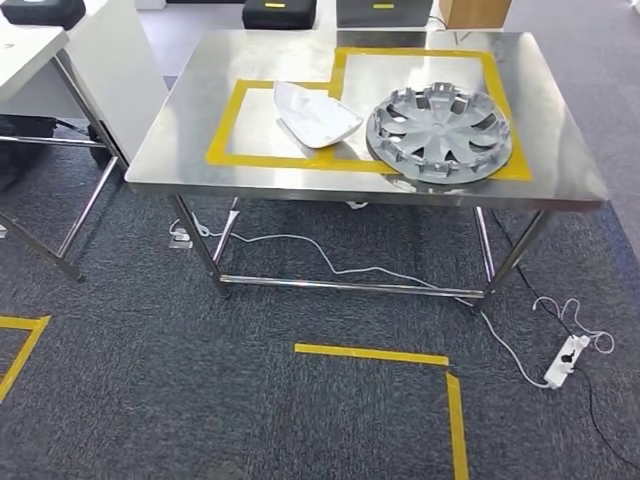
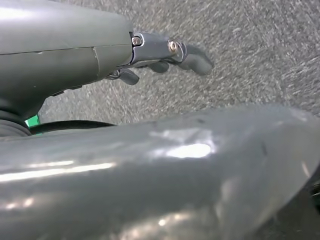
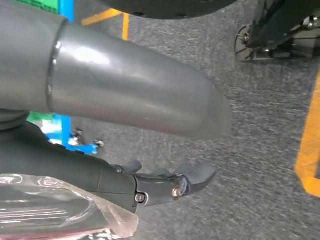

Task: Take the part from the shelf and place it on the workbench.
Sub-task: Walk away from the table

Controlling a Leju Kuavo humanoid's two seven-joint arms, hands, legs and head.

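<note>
The steel workbench (image 1: 189,120) stands ahead of me, with yellow tape outlines on its top. A white curved shell part (image 1: 313,115) lies in the left outline. Beside it, a grey wheel cover (image 1: 439,132) lies flat in the right outline and overlaps the tape. My left hand (image 2: 162,55) hangs over grey carpet with its fingers stretched out and nothing in it. My right hand (image 3: 166,182) also hangs over the carpet, fingers extended and holding nothing. A crinkled clear plastic sheet (image 3: 56,205) lies close behind the right hand; I cannot tell what it belongs to.
A white table (image 1: 45,50) stands at the left. A power strip (image 1: 566,362) and white cables lie on the floor under and right of the bench. Yellow floor tape (image 1: 423,370) marks the carpet. A blue wheeled frame (image 3: 71,135) is near my right hand.
</note>
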